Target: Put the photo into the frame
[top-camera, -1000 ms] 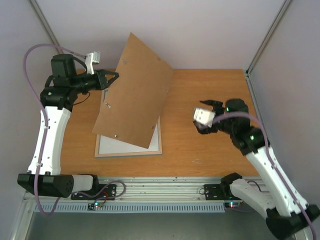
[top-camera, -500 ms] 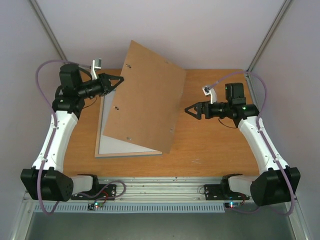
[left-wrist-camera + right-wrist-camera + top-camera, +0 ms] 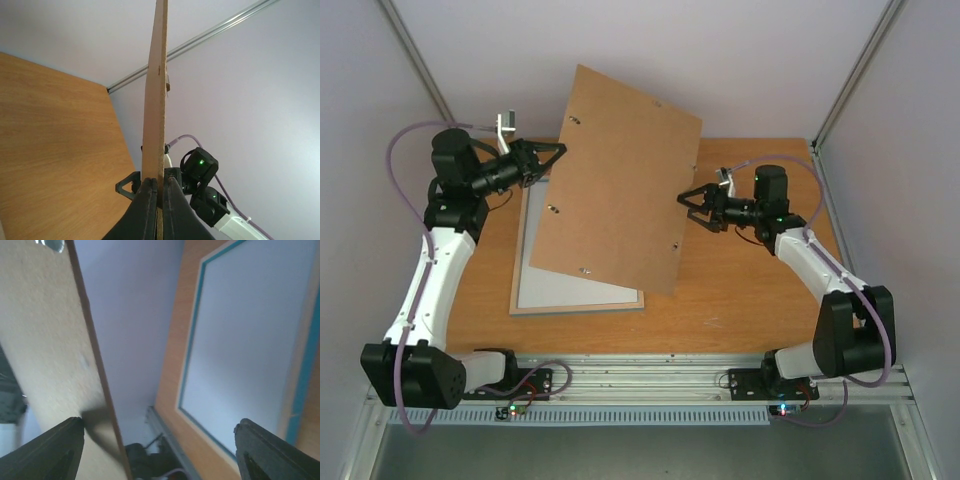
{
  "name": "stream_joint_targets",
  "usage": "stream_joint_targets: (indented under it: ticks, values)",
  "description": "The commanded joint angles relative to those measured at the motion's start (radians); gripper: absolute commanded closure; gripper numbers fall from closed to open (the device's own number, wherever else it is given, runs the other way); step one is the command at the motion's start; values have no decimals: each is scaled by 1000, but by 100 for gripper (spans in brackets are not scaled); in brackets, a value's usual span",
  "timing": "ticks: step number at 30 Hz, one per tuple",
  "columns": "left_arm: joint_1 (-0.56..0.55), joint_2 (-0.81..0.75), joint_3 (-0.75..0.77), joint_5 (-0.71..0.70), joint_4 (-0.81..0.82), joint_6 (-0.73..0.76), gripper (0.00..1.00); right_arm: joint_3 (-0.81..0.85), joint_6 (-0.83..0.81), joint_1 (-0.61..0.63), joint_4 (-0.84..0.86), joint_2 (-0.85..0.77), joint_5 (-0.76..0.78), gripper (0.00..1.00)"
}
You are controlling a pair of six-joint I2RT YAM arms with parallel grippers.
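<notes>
Setting: seen from above, a wooden surface (image 3: 750, 290) with pale walls on three sides and two robot arms mounted at its 6 o'clock edge.
Frame: the frame (image 3: 580, 306) lies flat on the surface's 9 o'clock half. Only its near strip and left side show in the top view, and the rest is hidden under a raised board. The right wrist view shows a thin turquoise edge (image 3: 191, 335) around a pale, plain inner area.
Board: a flat brown backing board (image 3: 620, 190) is lifted and tilted over the frame. Its low edge points toward 6 o'clock and its high edge toward 12 o'clock. Small metal fittings dot its face.
Left pincer: the left pincer (image 3: 556, 152) is at the board's 10 o'clock edge, clamped on it. In the left wrist view the two fingers press either side of the thin board edge (image 3: 155, 100), which rises straight up from them (image 3: 160, 187).
Right pincer: the right pincer (image 3: 686, 204) is at the board's 3 o'clock edge with its jaws wide apart. In the right wrist view the board edge (image 3: 95, 365) runs up between the two fingers, close to the left-hand one (image 3: 157, 422). I cannot tell whether they touch.
Right arm: it shows beyond the board in the left wrist view, with green lights lit (image 3: 200, 165).
</notes>
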Motion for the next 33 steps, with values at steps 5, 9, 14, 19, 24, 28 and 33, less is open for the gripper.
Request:
stream_joint_targets:
  ticks: [5,9,14,19,24,28,33]
  values:
    - [6,-44,-31,8,74,-12,99,-63,475,61,633,101,-91,36]
    - [6,-58,-67,-4,72,-7,100,-74,630,75,851,158,-92,61]
    - [7,-77,-81,-47,-68,82,98,-87,686,79,935,180,-104,98]
    - [9,-87,-70,-139,-301,293,75,-124,644,68,925,185,-138,99]
    - [60,-66,-40,-337,-548,557,35,-142,608,46,912,228,-167,99]
    - [160,4,-26,-471,-640,709,28,-145,594,42,916,254,-176,99]
    - [281,154,-27,-515,-646,824,27,-157,566,33,914,285,-188,99]
